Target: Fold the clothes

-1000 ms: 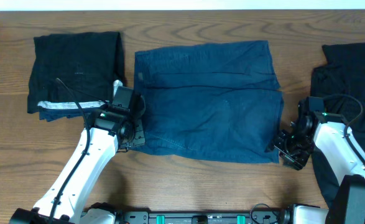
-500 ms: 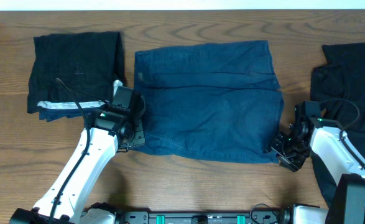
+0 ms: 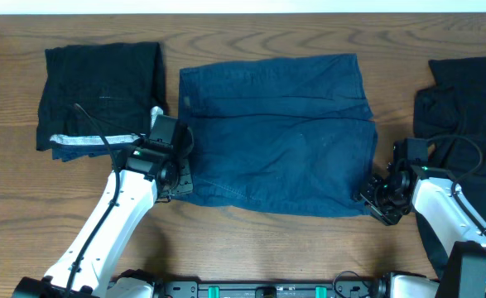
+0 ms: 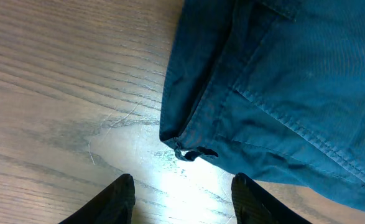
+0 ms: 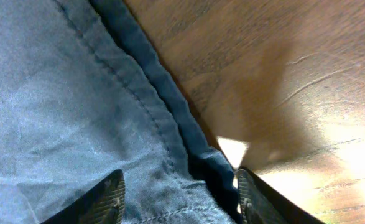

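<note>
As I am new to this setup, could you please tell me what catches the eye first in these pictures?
A navy-blue pair of shorts lies spread flat in the middle, the left hand open at its near left corner and the right hand open astride its near right hem. A folded black garment with a silvery-white edge sits to the left, another black one at the right edge.

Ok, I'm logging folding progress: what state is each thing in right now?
navy shorts: lying flat in the middle.
black garment with silvery edge: folded, on the left.
black garment on the right: loose, rumpled, not folded.
left hand: open, by the shorts' near-left corner, holding nothing.
right hand: open, astride the shorts' hem.
</note>
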